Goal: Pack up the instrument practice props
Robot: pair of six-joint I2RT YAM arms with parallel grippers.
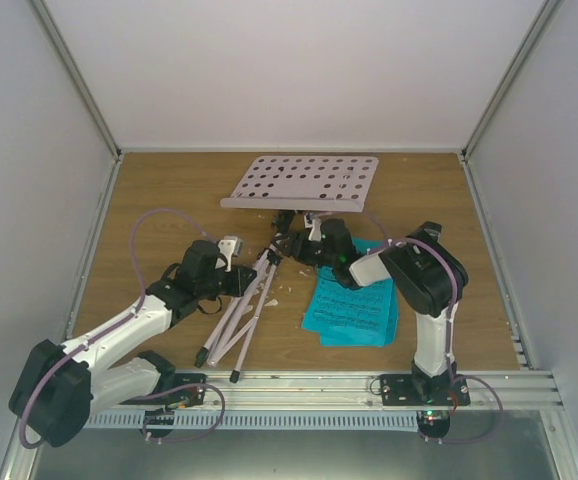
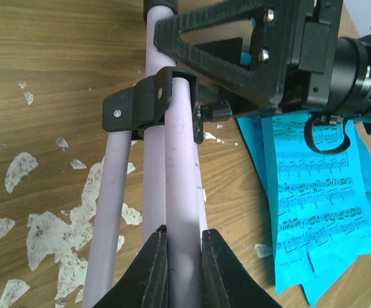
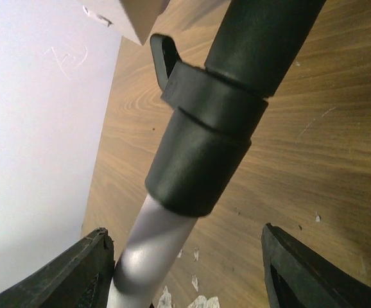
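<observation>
A: Room around the table [image 1: 419, 190]?

B: Boxed in by white walls [image 1: 269, 60] on the left, the far side and the right; a metal rail [image 1: 319, 385] along the near edge. Bare wood in the far left corner and down the right side, beyond the blue sheets [image 1: 354, 305].

A: And the middle?

B: Crowded. Across it, the music stand [image 1: 304, 180]: lies flat, with the hole-punched top toward the far wall and the folded legs [image 1: 237, 318] toward the near left. Just right of the legs, the sheets, partly hidden by the right arm [image 1: 429, 290].

A: Surfaces?

B: Brown wood grain, with white scraps [image 2: 44, 224] scattered beside the legs. Smooth round tubes in pale pink, with a black plastic bracket [image 2: 144, 106] clasping them. Farther up the pole [image 3: 140, 256], a thick black collar [image 3: 198, 147] over a thinner pale tube. Thin paper, bright blue, printed with black staves, one edge nicked.

A: Left claw [image 2: 184, 240]?

B: Clamps one pink leg, with fingers [image 2: 156, 269] pressed to it on both sides.

A: Right claw [image 3: 192, 263]?

B: Spread wide around the pole, below the collar. Pole close against one finger [image 3: 95, 273], well apart from the other.
</observation>
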